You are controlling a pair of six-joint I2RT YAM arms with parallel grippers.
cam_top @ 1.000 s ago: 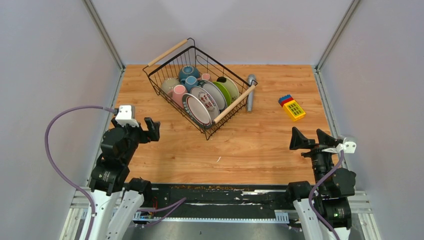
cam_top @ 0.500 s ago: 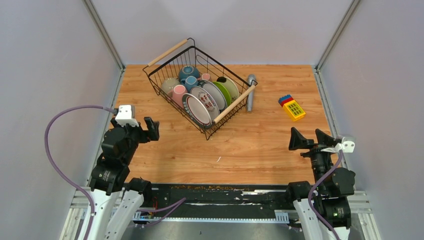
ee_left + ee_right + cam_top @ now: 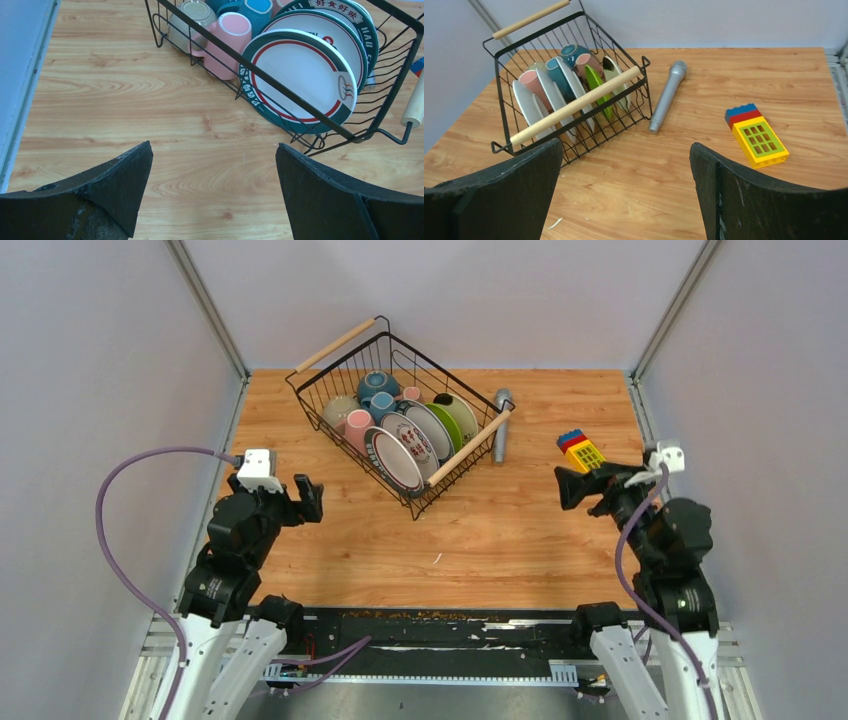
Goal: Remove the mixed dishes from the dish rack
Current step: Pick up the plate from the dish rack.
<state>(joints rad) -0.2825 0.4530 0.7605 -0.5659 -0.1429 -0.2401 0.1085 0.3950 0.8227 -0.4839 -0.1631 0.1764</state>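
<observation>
Wooden table (image 3: 500, 540) fills the middle. At lower left the left gripper (image 3: 307, 498) is wide open and empty; the dish rack (image 3: 470, 448) at upper middle holds all the dishes (image 3: 395, 455). At right the right gripper (image 3: 585, 488), open and empty too, has swung up closer, so unloading can start.

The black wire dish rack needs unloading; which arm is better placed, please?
Likely left: the open left claw faces the teal-rimmed white plate; the right claw looks across the wooden handle.

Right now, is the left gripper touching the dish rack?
Apart. The left wrist view shows bare table between the left gripper and the dish rack.
</observation>
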